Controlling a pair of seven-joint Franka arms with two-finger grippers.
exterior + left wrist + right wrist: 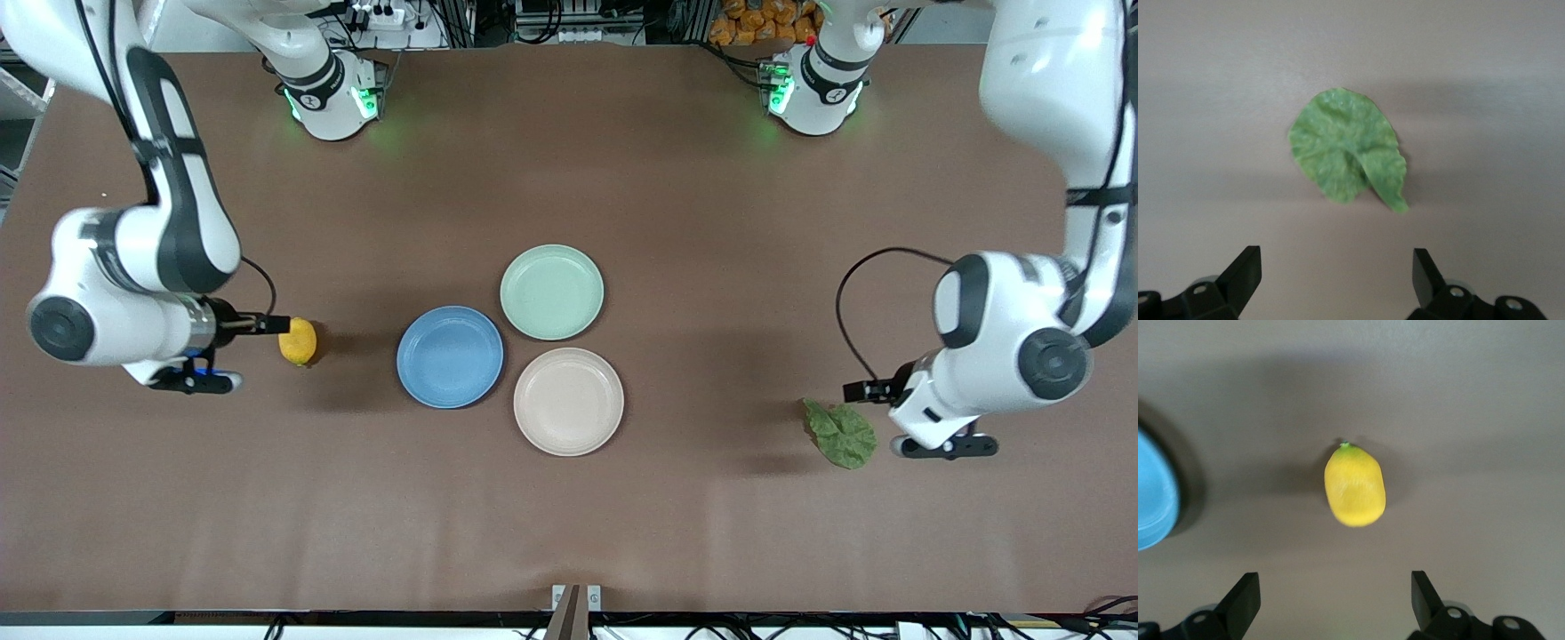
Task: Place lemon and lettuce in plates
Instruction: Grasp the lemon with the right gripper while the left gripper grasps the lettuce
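1. On the brown desk [622,178], both arms hang above their targets with nothing grasped. The right gripper [1331,603] is over the lemon [298,341] at the right arm's end; the left gripper [1337,280] is over the lettuce [840,433] at the left arm's end. Both sets of jaws stand wide apart, as the wrist views show.

2. Three plates sit clustered mid-desk, well apart from both items: the blue plate [450,356], the cream plate [568,402] nearest the front camera, and a mint plate [551,292] farthest from it. All three look bare, so the task appears to be at its picking step.

3. The lettuce lies flat with one edge curled up. A good pick would likely bring the jaws straight down around that raised fold, since a flat leaf gives little to pinch; closing too high risks a miss, and too low may scrape the desk.

4. The lemon lies on its side, its green tip [1345,445] pointing away from the jaws. Closing across its narrow middle seems safest; a squeeze off-centre could make the rounded fruit squirt out or roll.

5. The desk is matte, plain and level, with open space around each item, so a vertical descent looks unobstructed. The blue plate is the closest one to the lemon.
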